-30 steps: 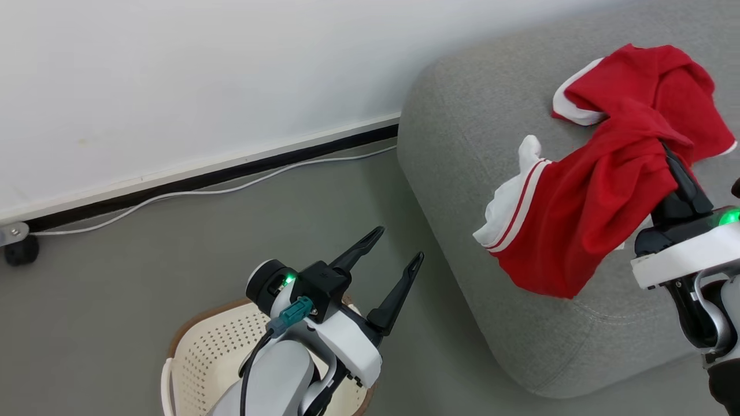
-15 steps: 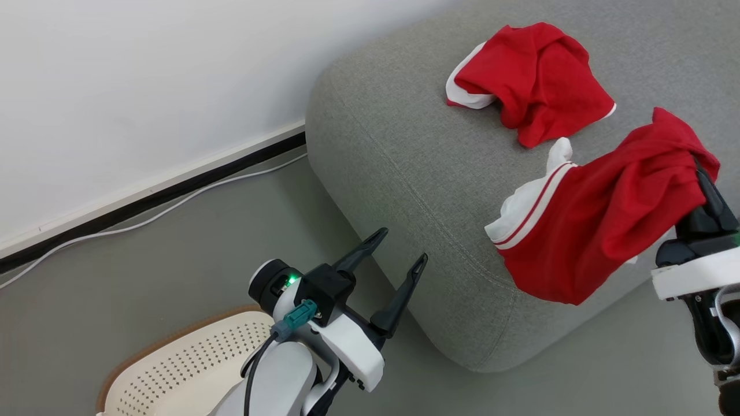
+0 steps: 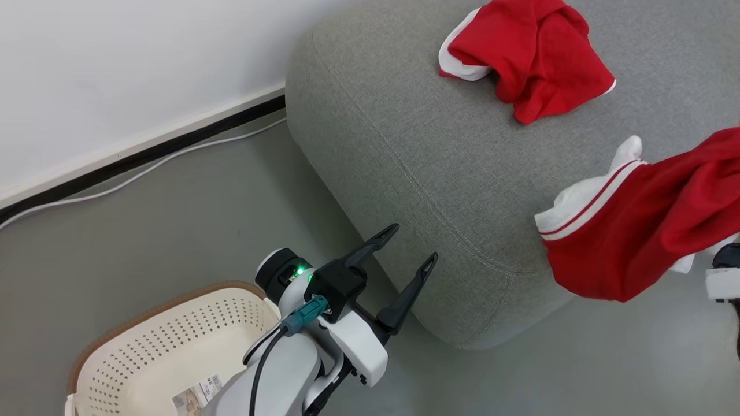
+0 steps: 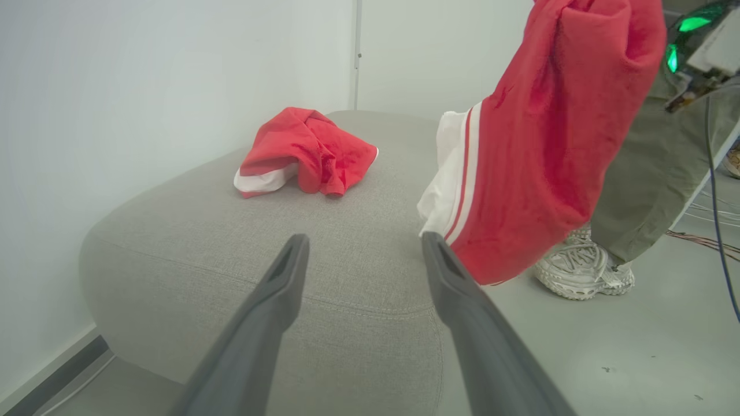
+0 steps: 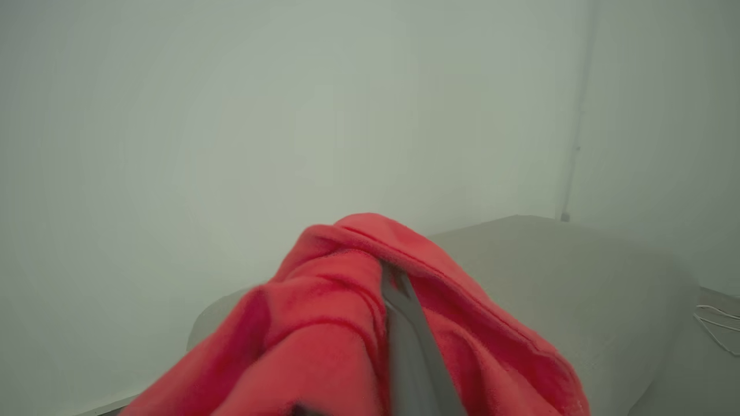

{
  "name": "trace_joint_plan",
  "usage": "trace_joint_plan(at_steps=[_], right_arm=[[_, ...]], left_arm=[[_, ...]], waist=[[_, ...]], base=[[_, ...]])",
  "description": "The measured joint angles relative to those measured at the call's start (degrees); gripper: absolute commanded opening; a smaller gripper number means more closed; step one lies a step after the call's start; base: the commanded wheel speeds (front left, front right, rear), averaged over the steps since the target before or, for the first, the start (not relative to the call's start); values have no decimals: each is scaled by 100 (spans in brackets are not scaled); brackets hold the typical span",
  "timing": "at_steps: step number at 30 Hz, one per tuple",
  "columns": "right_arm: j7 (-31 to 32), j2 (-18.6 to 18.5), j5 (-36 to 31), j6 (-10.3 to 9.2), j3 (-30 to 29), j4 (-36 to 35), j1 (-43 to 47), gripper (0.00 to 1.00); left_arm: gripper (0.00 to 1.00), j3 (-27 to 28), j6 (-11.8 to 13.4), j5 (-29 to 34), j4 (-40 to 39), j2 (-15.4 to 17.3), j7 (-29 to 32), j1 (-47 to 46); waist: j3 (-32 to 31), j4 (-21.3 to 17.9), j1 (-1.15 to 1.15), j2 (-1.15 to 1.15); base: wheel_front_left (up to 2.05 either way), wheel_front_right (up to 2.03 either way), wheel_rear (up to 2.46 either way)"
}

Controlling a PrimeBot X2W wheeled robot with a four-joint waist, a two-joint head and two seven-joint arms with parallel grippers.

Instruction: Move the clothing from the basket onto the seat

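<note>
The right pincer point(image 5: 399, 300) is closed on a red garment point(image 3: 647, 231), which is draped over its fingers and hung in the air by the near edge of the sofa point(image 3: 404, 144), its white striped trim turned toward the left arm. A second garment point(image 3: 537, 52) is laid crumpled on the sofa top, well apart from the first. The left pincer point(image 3: 413, 244) is held wide open, nothing between its fingers, pointed at the sofa's corner. The basket point(image 3: 173, 292) is set on the floor beneath the left arm. A person's shoe point(image 4: 584, 268) is seen beyond the red garment.
</note>
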Motion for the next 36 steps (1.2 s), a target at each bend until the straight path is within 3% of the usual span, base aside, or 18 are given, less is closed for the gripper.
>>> trace_joint_plan(at_steps=[7, 15, 22, 29, 36], right_arm=[[-1, 281, -426, 0, -826, 163, -896, 0], [-10, 261, -623, 0, -1374, 487, -2038, 0], [-13, -40, -801, 0, -1981, 880, -3095, 0], [-20, -325, -1385, 1, -2867, 1252, -4348, 0], [-47, -731, -2071, 1, -3282, 1616, -5152, 0]], left_arm=[[100, -66, 0, 185, -205, 209, 0, -171], [100, -274, 0, 294, -290, 439, -1, -635], [100, -434, 0, 307, -289, 619, -1, -1023], [100, -579, 0, 308, -270, 669, -2, -1311], [100, -592, 0, 309, -263, 673, -3, -1438]], waist=[[571, 25, 0, 0], [1394, 268, 0, 0], [2084, 474, 0, 0], [2641, 659, 0, 0], [2991, 844, 0, 0]], base=[[0, 0, 0], [0, 0, 0], [0, 0, 0], [0, 0, 0], [0, 0, 0]])
